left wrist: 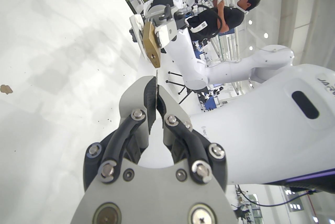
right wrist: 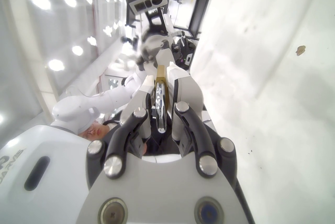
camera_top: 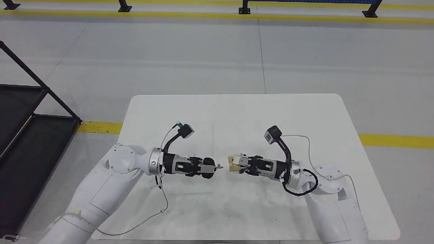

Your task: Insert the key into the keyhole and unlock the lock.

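Observation:
My left gripper [camera_top: 211, 168] [left wrist: 156, 87] is shut on a thin metal key [left wrist: 156, 78], whose blade sticks out past the fingertips toward the lock. The brass padlock [camera_top: 234, 163] [left wrist: 151, 45] [right wrist: 160, 75] is clamped in my right gripper [camera_top: 240, 165] [right wrist: 158, 83], its silver shackle [right wrist: 160, 107] lying back between the fingers. Both grippers hover over the middle of the white table [camera_top: 285, 122], facing each other. The key tip [camera_top: 220, 167] sits just short of the padlock's lower end, with a small gap between them. The keyhole itself is too small to make out.
A small brown scrap [left wrist: 6, 89] [right wrist: 300, 50] lies on the table near the grippers. A black metal rack [camera_top: 30, 132] stands off the table's left side. Bare tabletop surrounds both arms.

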Controlling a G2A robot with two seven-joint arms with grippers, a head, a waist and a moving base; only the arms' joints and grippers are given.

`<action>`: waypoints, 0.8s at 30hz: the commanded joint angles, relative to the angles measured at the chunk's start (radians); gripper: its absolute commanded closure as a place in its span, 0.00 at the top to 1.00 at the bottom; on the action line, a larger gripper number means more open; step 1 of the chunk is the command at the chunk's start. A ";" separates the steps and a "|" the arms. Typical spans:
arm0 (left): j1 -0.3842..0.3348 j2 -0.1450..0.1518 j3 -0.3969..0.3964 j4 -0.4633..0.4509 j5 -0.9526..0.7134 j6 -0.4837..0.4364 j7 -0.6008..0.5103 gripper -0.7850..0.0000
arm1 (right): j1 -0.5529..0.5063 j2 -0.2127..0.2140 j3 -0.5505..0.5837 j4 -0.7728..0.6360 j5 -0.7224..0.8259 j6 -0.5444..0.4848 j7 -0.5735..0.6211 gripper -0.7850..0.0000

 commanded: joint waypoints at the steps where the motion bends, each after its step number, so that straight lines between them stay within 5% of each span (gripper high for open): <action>1: -0.006 -0.002 0.006 0.006 -0.002 0.001 0.005 0.00 | 0.001 0.003 -0.004 -0.002 0.002 -0.005 -0.010 0.00; 24: -0.039 -0.012 0.044 0.041 -0.034 0.004 0.019 0.00 | -0.002 0.039 -0.051 -0.017 -0.006 -0.079 -0.085 0.00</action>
